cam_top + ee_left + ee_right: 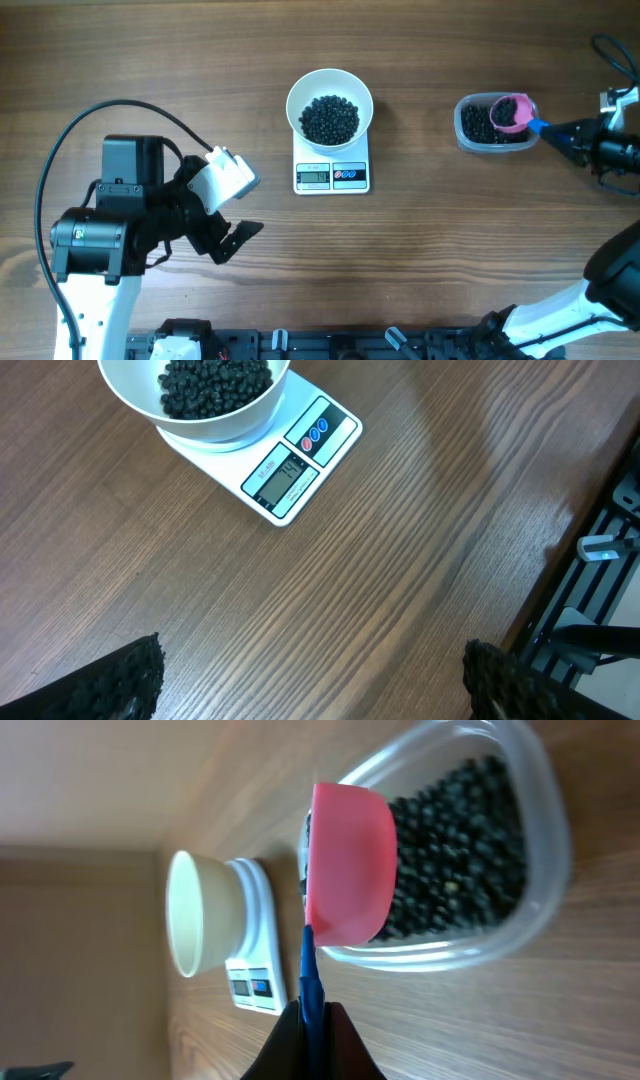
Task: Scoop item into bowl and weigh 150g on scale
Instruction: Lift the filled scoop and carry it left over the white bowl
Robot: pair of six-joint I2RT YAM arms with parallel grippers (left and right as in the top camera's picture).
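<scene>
The white bowl (330,82) stands on the scale (332,176), which sits at the table's middle, and holds a pile of the black beads (330,118). More of the item fills a clear tub (470,137) to the right. A pink scoop (513,112) with a blue handle (538,126) sits over the tub's right end, and its cup looks dark inside. My right gripper (556,132) is shut on the handle (312,980); the scoop (350,860) hides part of the tub (540,850). My left gripper (232,240) is open and holds nothing, high over bare wood left of the scale (300,460).
The left arm's black cable (60,150) loops over the table's left side. A black rail with fixtures (330,345) runs along the front edge, also seen as the rail (600,590) in the left wrist view. Bare wood (430,260) lies between scale and front edge.
</scene>
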